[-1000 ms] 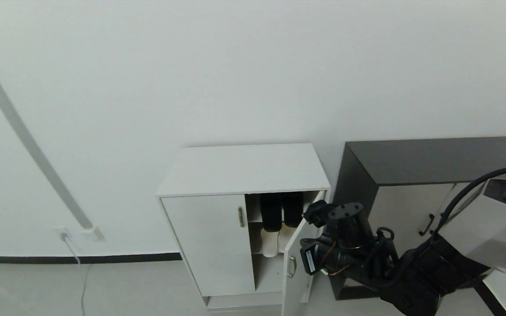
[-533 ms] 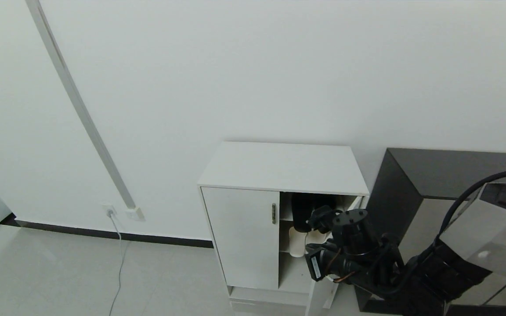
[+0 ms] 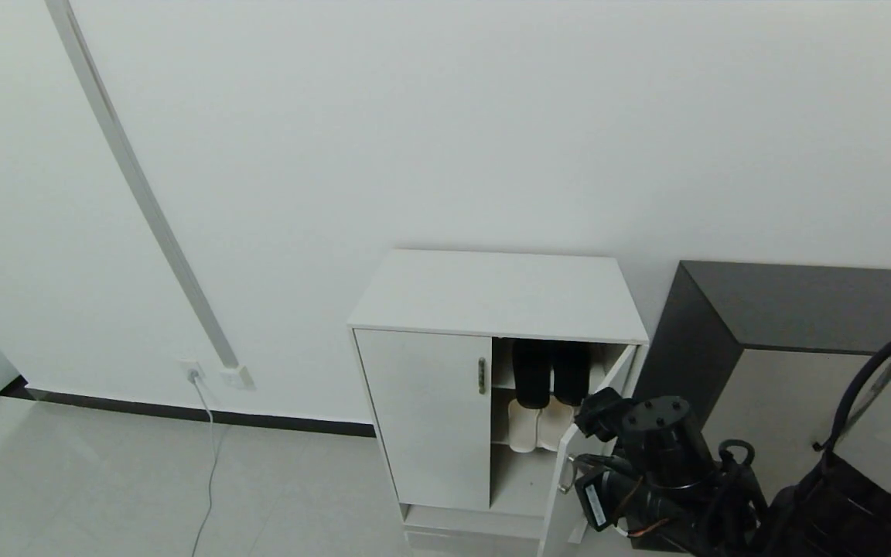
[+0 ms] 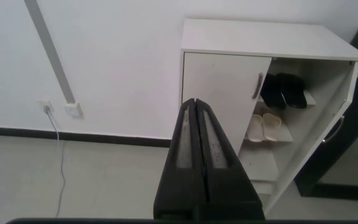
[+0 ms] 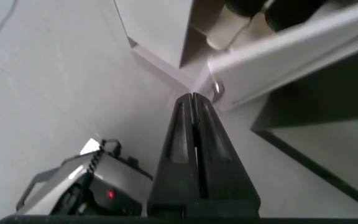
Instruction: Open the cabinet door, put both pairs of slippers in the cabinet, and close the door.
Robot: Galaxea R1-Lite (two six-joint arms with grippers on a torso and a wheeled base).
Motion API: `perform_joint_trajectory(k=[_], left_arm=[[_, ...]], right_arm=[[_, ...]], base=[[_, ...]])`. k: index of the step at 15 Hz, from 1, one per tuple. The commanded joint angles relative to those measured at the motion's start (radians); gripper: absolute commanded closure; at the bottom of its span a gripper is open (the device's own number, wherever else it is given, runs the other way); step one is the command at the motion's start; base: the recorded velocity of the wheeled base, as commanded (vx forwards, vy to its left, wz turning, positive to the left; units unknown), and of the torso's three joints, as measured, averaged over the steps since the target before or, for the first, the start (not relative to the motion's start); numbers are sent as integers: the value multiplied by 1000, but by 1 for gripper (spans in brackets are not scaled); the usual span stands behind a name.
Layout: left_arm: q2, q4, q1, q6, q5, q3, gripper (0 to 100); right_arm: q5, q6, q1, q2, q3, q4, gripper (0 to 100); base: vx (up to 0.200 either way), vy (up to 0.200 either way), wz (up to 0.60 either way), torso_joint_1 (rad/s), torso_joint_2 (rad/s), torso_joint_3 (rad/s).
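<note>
White laminate forms the cabinet point(image 3: 492, 290), which stands with its back to the wall; its left door point(image 3: 422, 422) sits flush and shut, while the right door point(image 3: 559, 495) is swung outward, its free edge pointing toward the robot and its metal handle point(image 3: 564, 476) on the outer face; inside, the black slippers point(image 3: 550, 371) lie side by side on the upper shelf, toes outward, and the white slippers point(image 3: 536, 424) lie on the shelf just below; the right gripper point(image 3: 596, 408) hangs just beside the open door's free edge, near the handle, with its fingers pressed together on nothing, and whether it touches the door cannot be told; the left gripper point(image 4: 195, 102) is held well back from the cabinet, facing its shut door, its fingers likewise together; a dark cabinet point(image 3: 801, 302) stands close on the right, just behind the open door; to the left, grey floor point(image 3: 105, 495) spreads along the wall, crossed by a thin cable point(image 3: 209, 464) hanging from a wall socket point(image 3: 192, 371).
</note>
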Motion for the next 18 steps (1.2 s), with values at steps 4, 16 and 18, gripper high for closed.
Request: perform_joint_trajectory(k=[4,16,18], left_arm=[[1,-1,0,-1,1,0,100],[1,-1,0,-4,2,0,100],[0,-1,0,-4,2,0,100]], right_arm=[[-2,0,3,61,197,-157,100],[-2,18,-6,288,-65,-214,100],[-2,19,-17,323,-128,-214,100]], base=[[200,0,0,2,-5,0],[0,0,0,0,0,0],[0,0,0,0,0,0]])
